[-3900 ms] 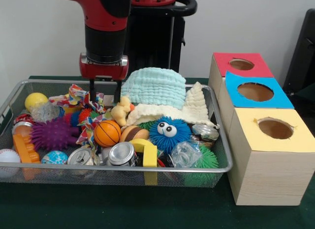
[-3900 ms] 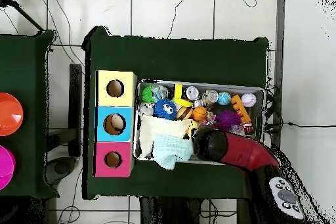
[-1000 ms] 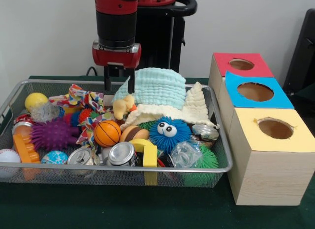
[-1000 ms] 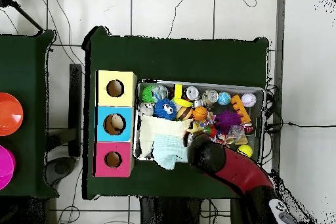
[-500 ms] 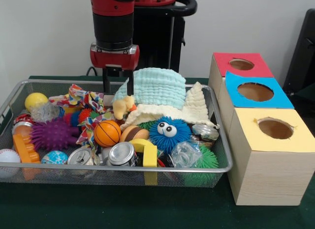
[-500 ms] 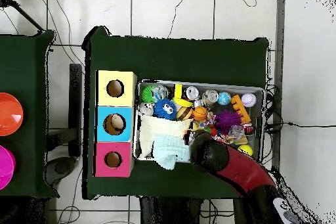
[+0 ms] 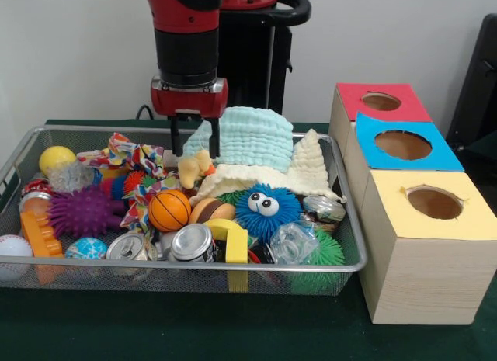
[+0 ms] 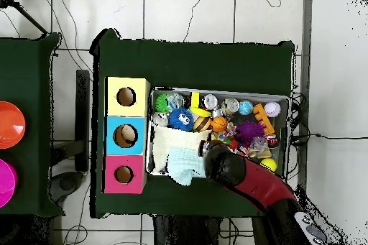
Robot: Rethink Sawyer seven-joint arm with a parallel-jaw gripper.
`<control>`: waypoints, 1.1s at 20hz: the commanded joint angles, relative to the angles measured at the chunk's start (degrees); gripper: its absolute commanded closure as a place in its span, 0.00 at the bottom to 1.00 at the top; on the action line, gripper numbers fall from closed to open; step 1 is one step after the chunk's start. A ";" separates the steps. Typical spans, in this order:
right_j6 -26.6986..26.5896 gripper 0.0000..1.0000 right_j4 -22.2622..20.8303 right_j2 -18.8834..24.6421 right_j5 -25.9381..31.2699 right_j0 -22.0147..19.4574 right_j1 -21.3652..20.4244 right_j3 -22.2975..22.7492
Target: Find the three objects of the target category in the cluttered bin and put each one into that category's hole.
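gripper (image 7: 195, 144) open, 2 fingers spread over the mint cloth's (image 7: 248, 136) left edge, holding nothing | mint cloth on the cream cloths (image 7: 299, 171) at the bin's (image 7: 194, 265) far side | red hole (image 7: 380, 102) on the farthest box

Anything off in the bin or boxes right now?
The yellow-topped hole has ragged, torn paper edges, unlike the clean red hole. The mint cloth mounds above the bin rim. Nothing has spilled.
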 commanded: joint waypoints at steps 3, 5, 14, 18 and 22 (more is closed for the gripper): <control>14.95 0.00 3.14 7.46 -5.19 -1.71 1.93 4.09; 14.94 0.00 3.09 7.39 -5.51 -1.58 2.07 4.21; 12.46 0.00 1.37 2.48 -5.03 1.16 4.47 0.60; 12.58 0.00 1.58 2.16 -4.39 1.11 3.52 1.03; 12.74 0.00 1.33 3.20 -5.48 -0.07 2.90 2.15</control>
